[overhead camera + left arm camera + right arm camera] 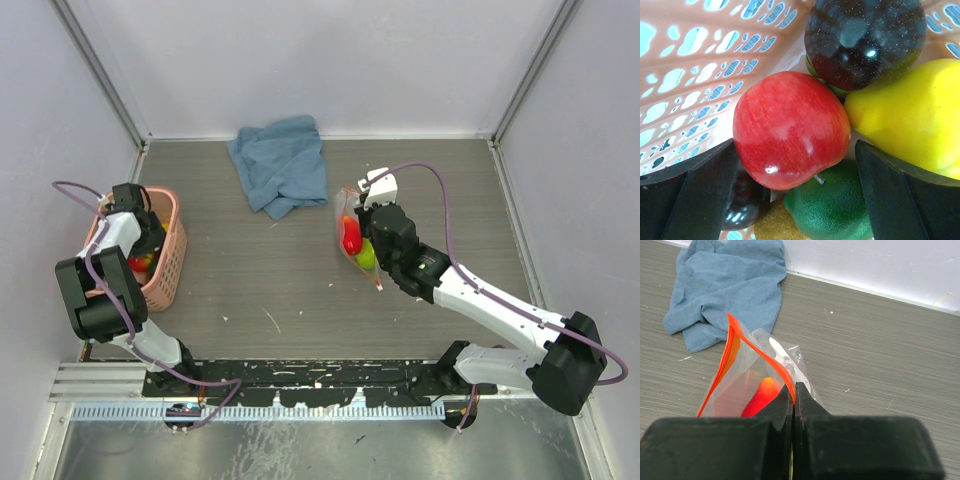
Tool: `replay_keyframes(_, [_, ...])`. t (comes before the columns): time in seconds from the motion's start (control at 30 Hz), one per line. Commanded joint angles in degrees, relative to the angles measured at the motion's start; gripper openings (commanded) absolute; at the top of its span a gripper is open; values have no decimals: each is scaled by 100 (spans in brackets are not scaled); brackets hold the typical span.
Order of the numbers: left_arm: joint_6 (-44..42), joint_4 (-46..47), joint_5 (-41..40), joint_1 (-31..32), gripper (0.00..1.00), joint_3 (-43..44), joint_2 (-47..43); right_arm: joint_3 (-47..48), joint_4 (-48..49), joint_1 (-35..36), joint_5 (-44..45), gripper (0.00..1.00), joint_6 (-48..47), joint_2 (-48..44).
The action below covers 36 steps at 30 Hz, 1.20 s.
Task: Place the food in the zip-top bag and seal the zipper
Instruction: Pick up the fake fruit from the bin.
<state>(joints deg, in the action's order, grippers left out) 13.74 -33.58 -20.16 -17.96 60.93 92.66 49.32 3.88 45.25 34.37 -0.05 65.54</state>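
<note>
In the right wrist view we are seeing the right gripper (pixel 794 396) pressing its two black fingers (pixel 780 415) tightly together, pinching the rim of the clear thin plastic zip-top bag (pixel 752 372) right at the thin red-orange zipper strip (pixel 737 342). The strip is running from the jaws up toward 11 o'clock, and a small white piece (pixel 785 357) is showing on the plastic at 12 o'clock of them. Inside the bag, just at 10 o'clock of the jaws, a glossy orange-red toy fruit (pixel 762 394) is showing through the plastic. From above, a red fruit (pixel 351 238) and a rounded green fruit (pixel 366 255) are sitting in the bag, touching. Farther out at 11 o'clock a crumpled blue cloth (pixel 725 290) is lying on the grey wood-grain table (pixel 880 350). In the left wrist view, the left gripper (pixel 796 150) is reaching into the pink lattice plastic basket (pixel 700 65) with its black fingers (pixel 695 200) spread wide, one on each side of a glossy red toy apple (pixel 790 127), not closing on it. A yellow pear-shaped fruit (pixel 910 115) is lying at 3 o'clock of the apple, a dark speckled round fruit (pixel 865 40) at 1 o'clock, a green lime-like fruit (pixel 832 210) at 5 o'clock and a dark glossy fruit (pixel 742 205) at 7 o'clock.
</note>
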Motion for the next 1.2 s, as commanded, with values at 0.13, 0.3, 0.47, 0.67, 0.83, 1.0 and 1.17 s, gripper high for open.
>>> replay_keyframes(0.13, [-176, 593, 195, 3, 98, -72, -105, 74, 294, -17, -35, 0, 42, 23])
replay_keyframes(0.3, [-135, 519, 193, 11, 94, -38, -278, 71, 290, -17, -53, 0, 42, -12])
replay_keyframes(0.47, [-116, 522, 211, 72, 75, -69, -648, 76, 291, -17, -44, 0, 41, -44])
replay_keyframes(0.67, [-40, 405, 184, 140, 64, 11, -820, 74, 286, -17, -55, 0, 41, -67])
replay_keyframes(0.83, [25, 246, 217, 178, 60, 135, -803, 85, 274, -11, -47, 0, 41, -57])
replay_keyframes(1.0, [177, 65, 315, 185, 59, 236, -1127, 92, 255, -13, -74, 0, 38, -50])
replay_keyframes(1.17, [380, -243, 497, 186, 58, 461, -1537, 133, 190, -16, -115, 0, 49, -43])
